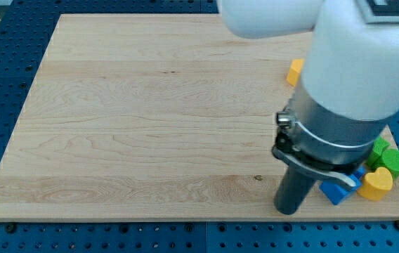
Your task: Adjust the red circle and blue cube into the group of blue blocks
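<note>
Counter (150,119): a pale wooden board on a blue pegboard base, most of its surface bare.
Arm (354,77): a large white and grey body coming in from the view's top right, hiding part of the blocks behind it.
Tool: no grasping part here, only a straight dark rod, so open or closed does not apply.
My tip (287,210): on the board near the view's bottom edge, just left of the blue block.
Blue block (336,190): partly hidden, shape unclear.
Yellow heart (376,183): touching the blue block's right side.
Green blocks (389,158): just above the heart.
Orange block (295,72): apart, toward the view's top.
Red circle: not visible.
</note>
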{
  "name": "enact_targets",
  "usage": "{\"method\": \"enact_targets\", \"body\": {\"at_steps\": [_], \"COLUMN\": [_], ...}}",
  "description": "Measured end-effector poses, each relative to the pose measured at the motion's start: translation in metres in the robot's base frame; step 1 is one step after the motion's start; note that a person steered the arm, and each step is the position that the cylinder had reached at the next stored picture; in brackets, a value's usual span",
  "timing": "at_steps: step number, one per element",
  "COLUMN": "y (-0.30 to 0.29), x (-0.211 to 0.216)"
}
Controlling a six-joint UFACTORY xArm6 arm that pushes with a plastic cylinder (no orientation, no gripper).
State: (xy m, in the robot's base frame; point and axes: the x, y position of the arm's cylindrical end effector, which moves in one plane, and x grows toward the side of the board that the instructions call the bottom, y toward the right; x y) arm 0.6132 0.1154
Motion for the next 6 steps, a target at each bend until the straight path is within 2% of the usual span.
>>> {"method": "enact_targets", "body": {"at_steps": [6], "y": [0.078], "x": [-0.015]}}
